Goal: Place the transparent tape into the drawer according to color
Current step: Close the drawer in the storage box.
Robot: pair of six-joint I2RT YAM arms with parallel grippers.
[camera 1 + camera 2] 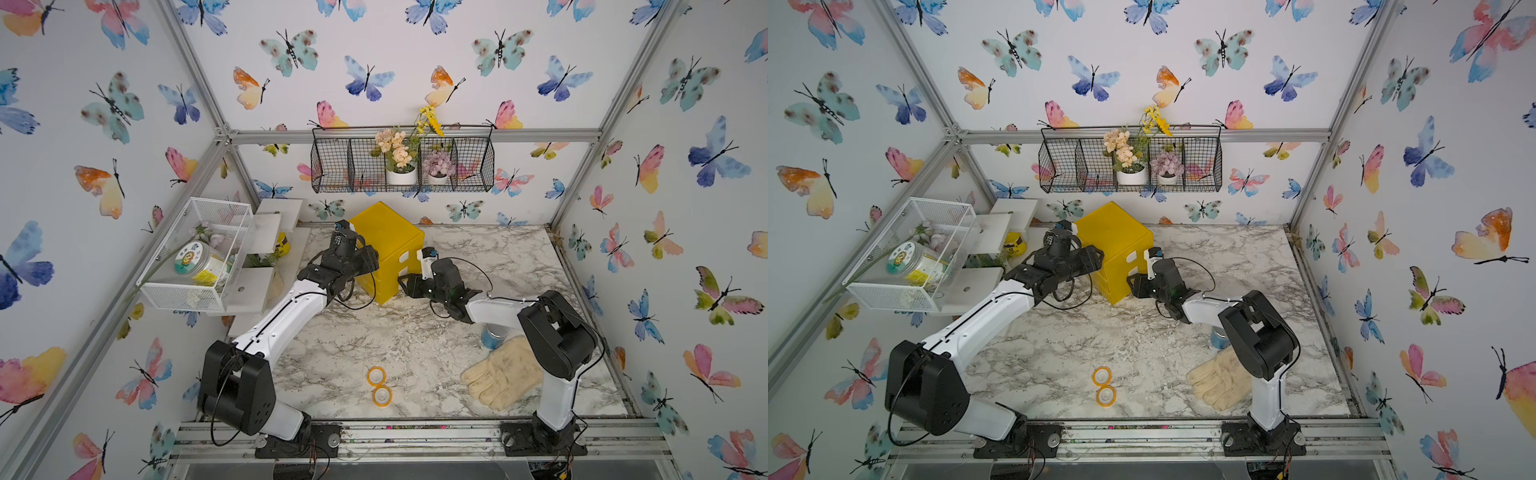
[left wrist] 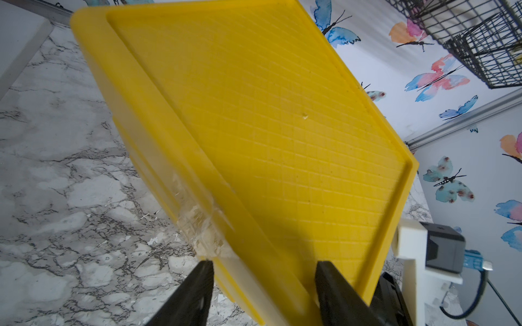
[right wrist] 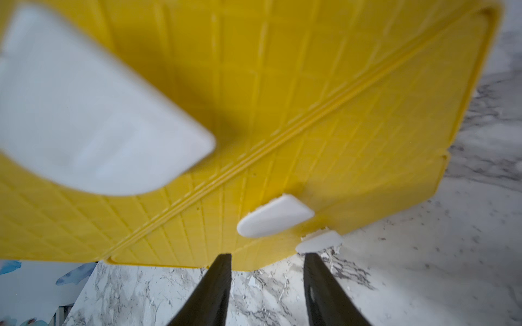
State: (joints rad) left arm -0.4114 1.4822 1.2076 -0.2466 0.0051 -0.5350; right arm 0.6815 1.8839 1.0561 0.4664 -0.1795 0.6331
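Two orange rolls of transparent tape lie flat one behind the other near the table's front middle, seen in both top views. The yellow drawer cabinet stands at the back centre, and its drawers with white handles look pushed in. My left gripper is at the cabinet's left upper edge, jaws apart astride that edge. My right gripper is low at the cabinet's front by the lowest handles, open, with only marble between its fingers. Both grippers are far from the tape.
A cream glove lies at the front right beside the right arm's base, with a blue tin behind it. A white mesh basket and white shelves stand at the left. A black wire basket hangs on the back wall.
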